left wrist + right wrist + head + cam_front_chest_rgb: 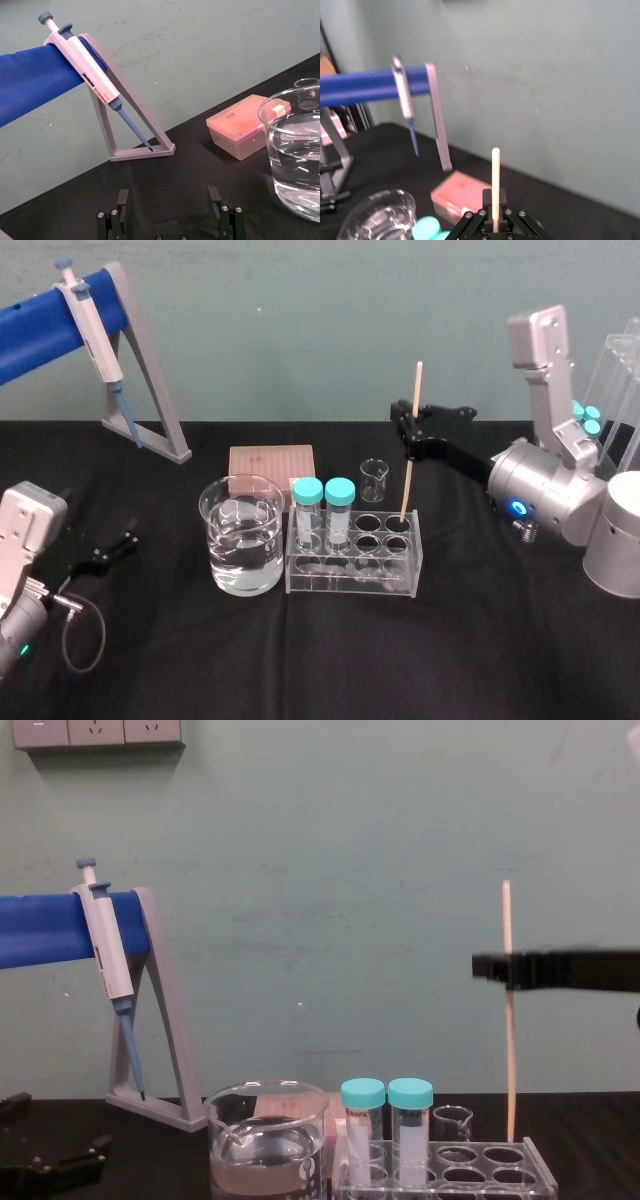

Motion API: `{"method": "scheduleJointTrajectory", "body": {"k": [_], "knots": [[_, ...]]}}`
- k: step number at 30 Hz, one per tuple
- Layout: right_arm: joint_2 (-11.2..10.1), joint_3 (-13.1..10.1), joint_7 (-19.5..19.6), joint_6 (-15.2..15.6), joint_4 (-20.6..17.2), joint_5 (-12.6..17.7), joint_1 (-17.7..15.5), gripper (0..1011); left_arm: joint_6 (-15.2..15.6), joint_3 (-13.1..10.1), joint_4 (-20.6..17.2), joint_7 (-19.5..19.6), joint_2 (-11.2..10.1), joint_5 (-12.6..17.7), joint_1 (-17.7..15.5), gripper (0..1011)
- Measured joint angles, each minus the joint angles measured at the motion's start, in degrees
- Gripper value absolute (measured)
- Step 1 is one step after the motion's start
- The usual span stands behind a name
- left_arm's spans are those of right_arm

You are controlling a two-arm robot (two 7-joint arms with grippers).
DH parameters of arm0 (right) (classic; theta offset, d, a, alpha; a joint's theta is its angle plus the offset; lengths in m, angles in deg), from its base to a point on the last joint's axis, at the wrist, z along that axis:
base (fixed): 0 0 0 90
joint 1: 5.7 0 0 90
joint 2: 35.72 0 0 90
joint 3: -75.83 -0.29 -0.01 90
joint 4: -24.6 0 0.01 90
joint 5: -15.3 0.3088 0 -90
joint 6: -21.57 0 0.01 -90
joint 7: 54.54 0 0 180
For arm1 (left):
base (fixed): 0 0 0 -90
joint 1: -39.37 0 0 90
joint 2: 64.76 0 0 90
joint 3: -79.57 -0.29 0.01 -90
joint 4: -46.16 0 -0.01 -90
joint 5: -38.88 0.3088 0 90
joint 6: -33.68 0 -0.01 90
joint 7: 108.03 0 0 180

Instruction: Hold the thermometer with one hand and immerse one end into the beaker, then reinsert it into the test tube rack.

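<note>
Black-covered table (300,660), inspected from the front. At its far left stands a grey pipette stand (150,380) with a pipette (95,325) hung on its blue bar.

The large beaker (242,535), part-filled with clear liquid, stands left of centre, just beside the test tube rack (352,560). Behind them are a pink tip box (272,462) and a tiny glass beaker (373,480). Two teal-capped vials (307,512) occupy the rack's two left columns.

The right gripper (408,425) reaches in from the right above the rack, jaws closed on the thermometer (412,400) at about mid-length. The rod is near upright, its lower end just above the rack's rear right hole.

The left gripper (168,197) rests low at the table's left, jaws well apart, holding nothing.
</note>
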Motion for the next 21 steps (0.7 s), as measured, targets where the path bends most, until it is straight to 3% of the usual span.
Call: {"method": "scheduleJointTrajectory", "body": {"k": [5, 9, 16, 21], "knots": [[-1.7, -1.9, -2.3, -7.1, -5.2, -1.8, -3.2, 46, 0.0, 0.0, 0.0, 0.0, 0.0, 0.0, 0.0, 1004], [-2.3, -3.1, -3.5, -9.2, -7.7, -2.0, -4.6, 46, 0.0, 0.0, 0.0, 0.0, 0.0, 0.0, 0.0, 1004], [-2.6, -4.5, -5.0, -10.0, -11.4, -2.5, -5.6, 46, 0.0, 0.0, 0.0, 0.0, 0.0, 0.0, 0.0, 1004], [-1.7, -4.7, -5.5, -9.7, -12.7, -3.2, -4.9, 46, 0.0, 0.0, 0.0, 0.0, 0.0, 0.0, 0.0, 1004]]}}
